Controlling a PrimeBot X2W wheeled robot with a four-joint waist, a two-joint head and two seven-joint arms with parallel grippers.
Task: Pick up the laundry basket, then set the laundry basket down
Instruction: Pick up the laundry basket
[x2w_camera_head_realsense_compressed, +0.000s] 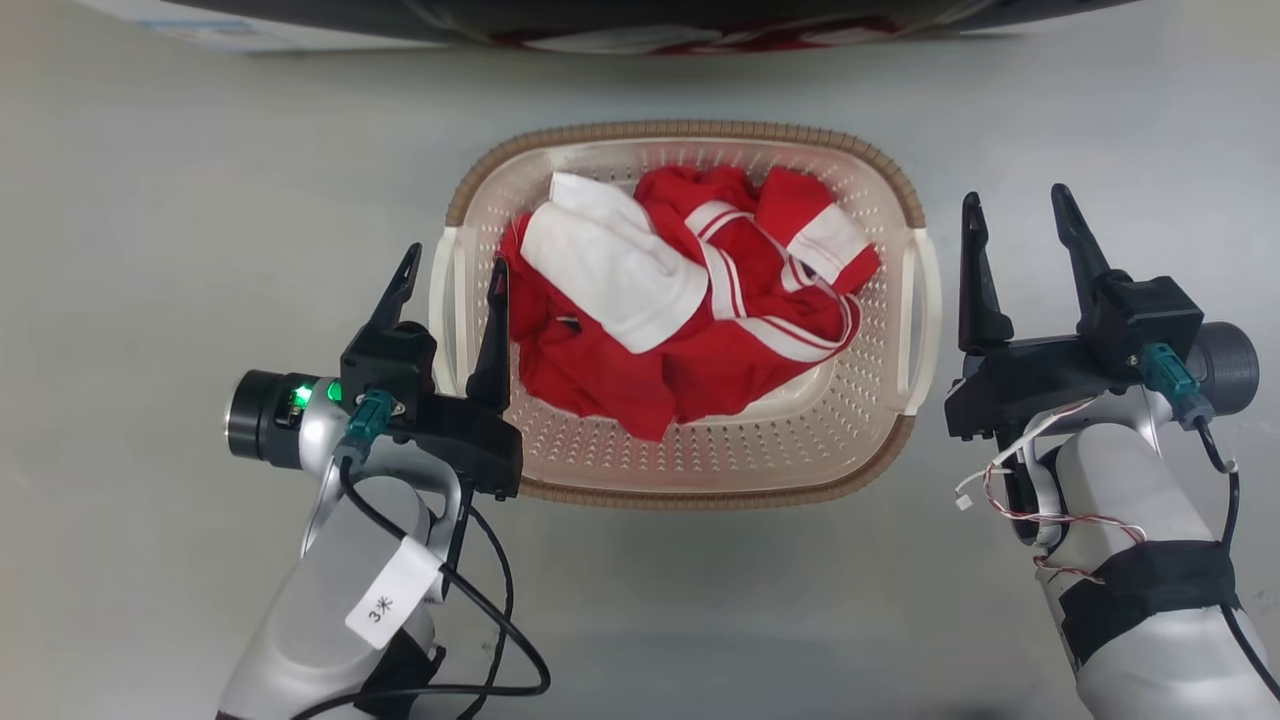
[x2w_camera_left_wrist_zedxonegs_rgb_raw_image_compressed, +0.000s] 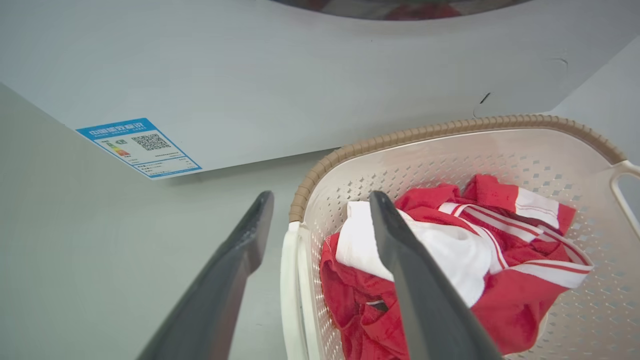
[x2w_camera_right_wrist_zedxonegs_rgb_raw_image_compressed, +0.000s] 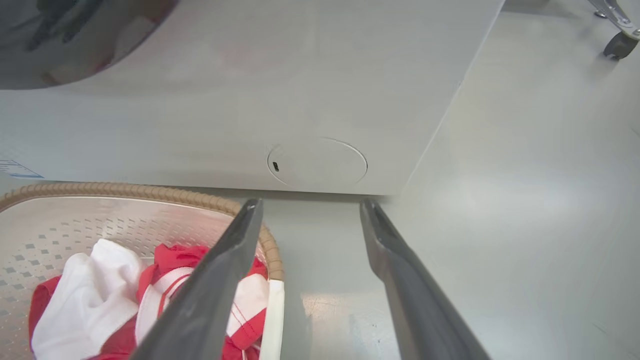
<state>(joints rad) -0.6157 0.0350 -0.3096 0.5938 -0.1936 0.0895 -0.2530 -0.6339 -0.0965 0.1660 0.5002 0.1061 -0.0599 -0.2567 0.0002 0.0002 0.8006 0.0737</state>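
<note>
The laundry basket (x2w_camera_head_realsense_compressed: 700, 131), cream perforated plastic with a brown woven-look rim, stands on the grey floor and holds red and white clothes (x2w_camera_head_realsense_compressed: 720, 340). My left gripper (x2w_camera_head_realsense_compressed: 452, 275) is open, one finger outside the basket's white left handle (x2w_camera_head_realsense_compressed: 443, 300) and one inside over the clothes. In the left wrist view that handle (x2w_camera_left_wrist_zedxonegs_rgb_raw_image_compressed: 289, 280) lies between the fingers of the left gripper (x2w_camera_left_wrist_zedxonegs_rgb_raw_image_compressed: 320, 200). My right gripper (x2w_camera_head_realsense_compressed: 1018, 212) is open just outside the right handle (x2w_camera_head_realsense_compressed: 922, 320), holding nothing. In the right wrist view the right gripper (x2w_camera_right_wrist_zedxonegs_rgb_raw_image_compressed: 310, 205) hangs over the floor beside the basket (x2w_camera_right_wrist_zedxonegs_rgb_raw_image_compressed: 125, 190).
The white front of a washing machine (x2w_camera_left_wrist_zedxonegs_rgb_raw_image_compressed: 300, 75) rises just beyond the basket, with a blue label (x2w_camera_left_wrist_zedxonegs_rgb_raw_image_compressed: 140, 147) low on its left. A caster wheel (x2w_camera_right_wrist_zedxonegs_rgb_raw_image_compressed: 620, 45) stands far off to the right. Bare grey floor (x2w_camera_head_realsense_compressed: 150, 250) lies on both sides of the basket.
</note>
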